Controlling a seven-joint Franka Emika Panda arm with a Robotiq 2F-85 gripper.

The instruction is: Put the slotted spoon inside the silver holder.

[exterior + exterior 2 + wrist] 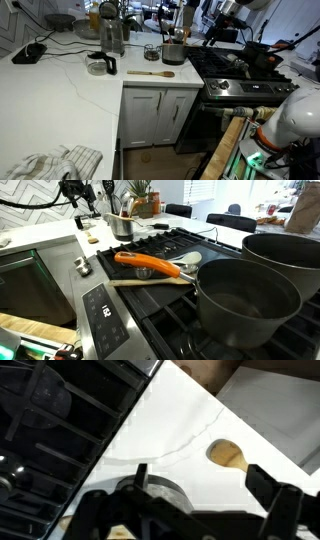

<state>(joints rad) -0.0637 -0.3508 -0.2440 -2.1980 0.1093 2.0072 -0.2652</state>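
The silver holder (173, 53) stands on the white counter by the stove's edge; it also shows in an exterior view (122, 225). In the wrist view its grey rim (165, 495) lies low between my fingers. My gripper (202, 478) is open with nothing between the jaws, and hangs high over the counter, to the side of the holder (180, 30), (88, 200). A tan sliver (120, 532) at the bottom edge beside the holder may be the slotted spoon; I cannot tell. The solid wooden spoon (150, 73) lies flat on the counter, with its bowl (228, 455) beyond my fingers.
A small glass jar (152, 52), a tall glass jug (112, 35) and a round dish (100, 66) stand on the counter. On the stove (150, 300) lie two large dark pots (245, 300), one with an orange handle.
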